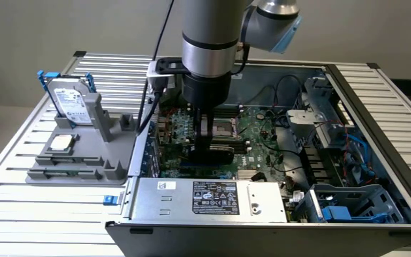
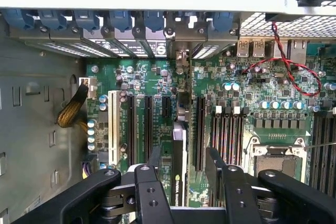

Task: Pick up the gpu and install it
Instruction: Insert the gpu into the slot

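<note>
On a ribbed silver metal counter (image 1: 20, 176) by a plain grey wall, the tool's open fingers straddle the thin black-covered gpu (image 2: 178, 166) edge-down over the green motherboard (image 2: 152, 85) inside the open computer case (image 1: 377, 96).

gpu (image 2: 178, 166): thin card seen edge-on in wrist view, black cover with small green logo print, standing on its long edge between the gripper (image 2: 182, 169) fingers. Runs straight ahead from the gripper toward the rear slot brackets, silver end bracket at the far end. Lower edge sits at the motherboard slots; cannot tell if fully seated. In exterior view it's a dark slab (image 1: 216, 154) directly under the gripper.
</note>
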